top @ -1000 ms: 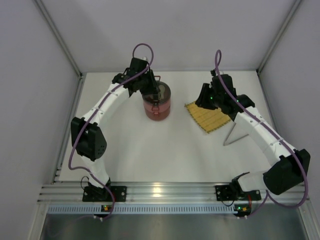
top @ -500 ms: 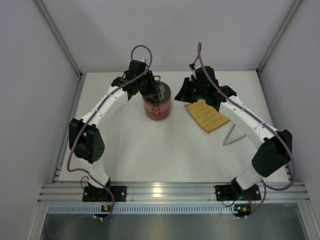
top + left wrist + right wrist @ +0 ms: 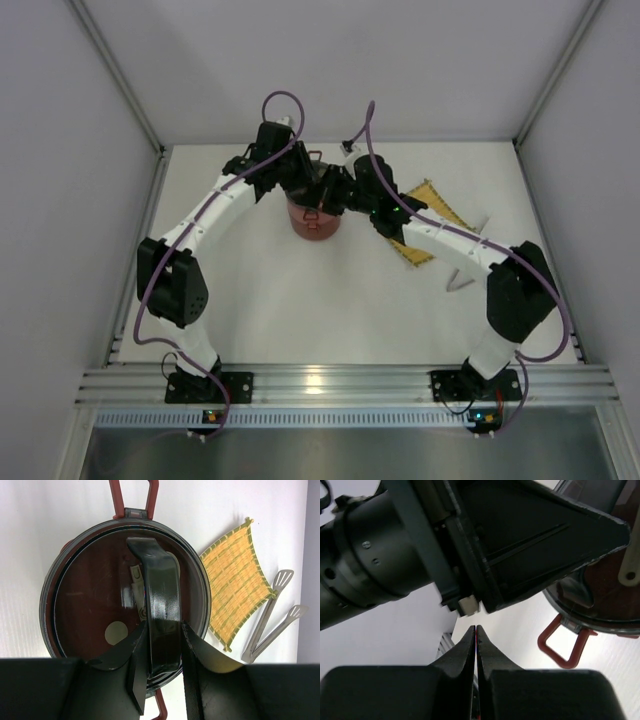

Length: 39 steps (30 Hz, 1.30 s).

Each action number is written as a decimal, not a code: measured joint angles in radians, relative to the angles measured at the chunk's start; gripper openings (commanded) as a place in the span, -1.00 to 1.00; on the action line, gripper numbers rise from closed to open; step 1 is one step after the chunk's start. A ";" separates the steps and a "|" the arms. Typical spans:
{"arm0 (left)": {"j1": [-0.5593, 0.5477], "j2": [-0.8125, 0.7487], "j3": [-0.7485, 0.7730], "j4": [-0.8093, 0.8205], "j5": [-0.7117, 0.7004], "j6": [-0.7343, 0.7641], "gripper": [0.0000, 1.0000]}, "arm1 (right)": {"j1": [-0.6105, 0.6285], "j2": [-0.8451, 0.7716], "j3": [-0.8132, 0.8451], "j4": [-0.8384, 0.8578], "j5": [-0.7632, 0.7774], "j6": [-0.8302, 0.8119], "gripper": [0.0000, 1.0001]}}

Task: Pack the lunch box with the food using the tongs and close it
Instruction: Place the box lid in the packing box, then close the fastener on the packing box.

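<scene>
The lunch box [image 3: 316, 222] stood at the far middle of the surface [image 3: 300, 310], lid [image 3: 90, 600] on, with both arms crowded in over it! The left arm [image 3: 215, 205] came in from the left and the right arm [image 3: 445, 240] from the right, their wrists almost meeting above the box. From the left wrist it was a clean look: the left jaws were clamped on the black arched handle [image 3: 155, 580] spanning the dark-red lid, one finger [image 3: 138, 675] pressed to each flank. A red clasp [image 3: 134, 500] stuck out past the rim on one side, and a second poked out on the opposite side. The yellow mat [image 3: 235, 577] lay just beside the box, to its right. The tongs [image 3: 270, 622] rested flat on the surface at the mat's outer edge, their flat tips spread apart, well clear of the box. In the top view the right arm covered part of both the mat and the tongs. Over on the right wrist, the right jaws were pressed tight together with nothing between them. They hung above bare surface next to the box, right under the left wrist's black housing. A red clasp loop and the box's rim showed off to one side.
</scene>
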 measured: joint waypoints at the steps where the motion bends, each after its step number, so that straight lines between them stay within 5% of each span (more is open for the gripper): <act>1: 0.000 0.000 0.000 0.000 0.000 0.002 -1.00 | 0.001 0.009 -0.011 0.034 0.003 0.014 -1.00; 39: 0.000 0.005 0.014 -0.014 -0.006 0.030 -1.00 | -0.023 0.147 -0.262 0.533 0.034 0.147 -1.00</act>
